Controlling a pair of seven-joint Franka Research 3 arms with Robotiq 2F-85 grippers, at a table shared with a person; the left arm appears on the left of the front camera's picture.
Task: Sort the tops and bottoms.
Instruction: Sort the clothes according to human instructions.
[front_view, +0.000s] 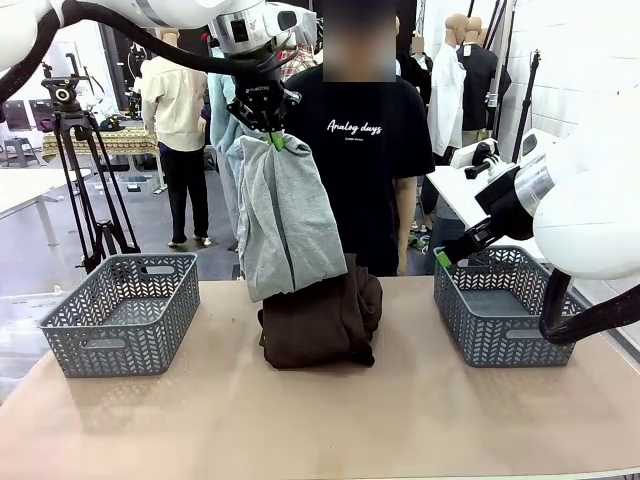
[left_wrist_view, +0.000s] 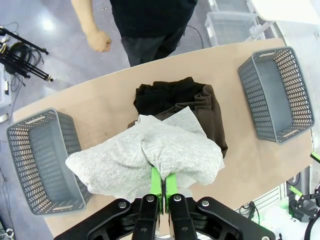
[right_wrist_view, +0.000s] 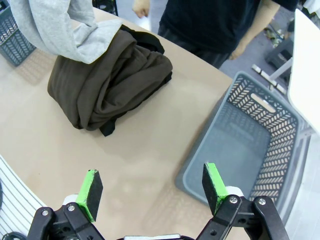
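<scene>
Left gripper (left_wrist_view: 162, 175) pinches grey garment (left_wrist_view: 150, 155) hanging over brown pile (front_view: 320, 320); right gripper (right_wrist_view: 152, 187) spread, empty; left basket (front_view: 110, 350), right basket (front_view: 500, 340) empty, nothing sorted yet.

Above the table (front_view: 200, 420), the left arm (front_view: 175, 10) and right arm (front_view: 600, 200) are white with black cables (front_view: 553, 300). The left gripper (front_view: 277, 140) and right gripper (right_wrist_view: 152, 185) are black with green pads (right_wrist_view: 91, 187).

Soft matt knit cloth, faintly mottled: light grey garment (front_view: 285, 215). Heavier matt cloth, creased: dark brown garment (front_view: 325, 325). Grey moulded plastic, openwork herringbone walls, slight sheen: left basket (front_view: 100, 345), right basket (front_view: 500, 335). Smooth matt tan top: bench (front_view: 300, 420). Matt green pads (right_wrist_view: 91, 187), black body: right gripper (right_wrist_view: 151, 182).
</scene>
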